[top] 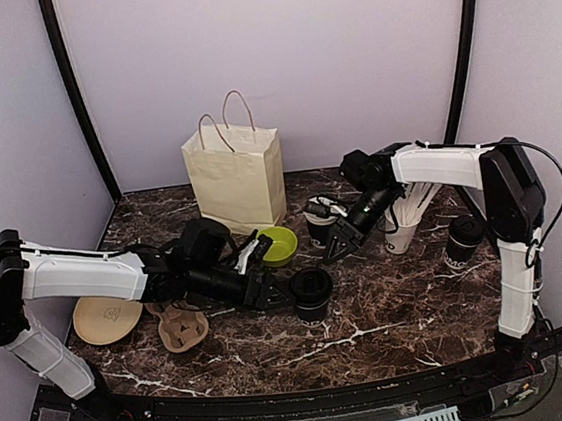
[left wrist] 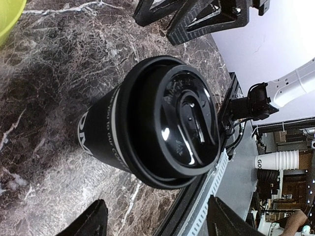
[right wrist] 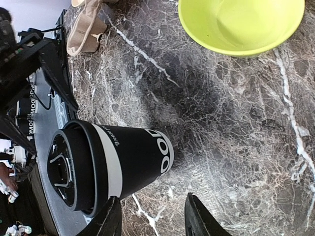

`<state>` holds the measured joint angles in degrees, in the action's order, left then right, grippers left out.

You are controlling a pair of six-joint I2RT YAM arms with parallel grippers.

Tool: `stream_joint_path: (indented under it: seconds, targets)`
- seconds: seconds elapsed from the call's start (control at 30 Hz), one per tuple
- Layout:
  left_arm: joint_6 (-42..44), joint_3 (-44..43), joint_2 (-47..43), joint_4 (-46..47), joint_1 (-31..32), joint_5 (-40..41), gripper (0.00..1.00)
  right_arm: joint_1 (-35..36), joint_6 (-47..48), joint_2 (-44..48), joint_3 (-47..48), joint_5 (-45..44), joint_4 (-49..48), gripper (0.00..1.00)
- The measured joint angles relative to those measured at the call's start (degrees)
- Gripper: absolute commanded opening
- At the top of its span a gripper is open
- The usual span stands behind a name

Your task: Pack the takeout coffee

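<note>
A black lidded coffee cup (top: 312, 293) stands upright at the table's centre. My left gripper (top: 272, 290) is open and empty just left of it. In the left wrist view the cup (left wrist: 162, 123) fills the middle, ahead of the open gripper (left wrist: 157, 221). My right gripper (top: 341, 240) is open and empty, hovering behind that cup and beside a second black cup (top: 319, 217). The right wrist view shows the centre cup (right wrist: 113, 164) just left of the open gripper (right wrist: 153, 219). A third lidded cup (top: 462, 242) stands at the right.
A cream paper bag (top: 235, 175) stands open at the back. A lime-green bowl (top: 279, 244) sits behind the left gripper. A white cup with straws (top: 403, 220) is at the right. A tan plate (top: 106, 319) and a cardboard cup carrier (top: 180, 327) lie front left.
</note>
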<state>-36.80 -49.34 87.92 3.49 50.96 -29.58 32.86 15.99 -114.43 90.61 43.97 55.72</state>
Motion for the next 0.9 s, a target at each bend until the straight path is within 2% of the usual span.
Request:
stream_joint_path:
  seconds: [0.9]
  targets:
    - [0.72, -4.22, 7.34, 0.42, 0.04, -1.44, 0.66, 1.14, 1.38, -0.11, -1.07, 4.57, 0.57, 0.47]
